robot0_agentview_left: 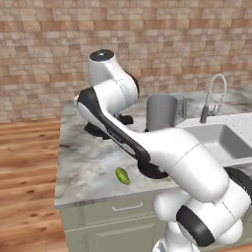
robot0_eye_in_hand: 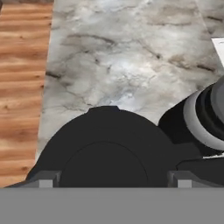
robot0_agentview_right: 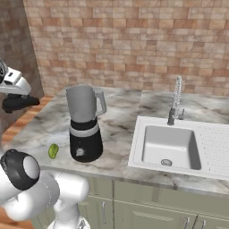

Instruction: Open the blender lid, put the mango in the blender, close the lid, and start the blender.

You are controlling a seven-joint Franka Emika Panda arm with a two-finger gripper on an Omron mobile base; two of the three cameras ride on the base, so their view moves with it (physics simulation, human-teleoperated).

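gripper: your gripper (robot0_eye_in_hand: 109, 181) sat over the blender lid (robot0_eye_in_hand: 105, 153), one fingertip on each side of the black disc, spread wide. Contact was hidden by the bottom of the hand view, but it still held the lid.
lid: off the jar, held well above the marble counter (robot0_eye_in_hand: 122, 57) left of the blender (robot0_agentview_right: 84, 125). The left base view showed dark shapes under the wrist at about (robot0_agentview_left: 106, 129).
step: likely setting the lid down. You needed it flat and released cleanly, then a straight lift before swinging.
jar: open on top, upright on its black base, handle toward the sink (robot0_agentview_right: 172, 145).
mango: the mango (robot0_agentview_left: 122, 175) lay near the counter's front edge, just beside the base, apart from it.
edges: the lid was close to the counter's left edge, with wood floor (robot0_eye_in_hand: 22, 87) beyond. You should not have nudged it that way.
room: bare marble lay between lid and mango. The faucet (robot0_agentview_right: 175, 100) was well apart.
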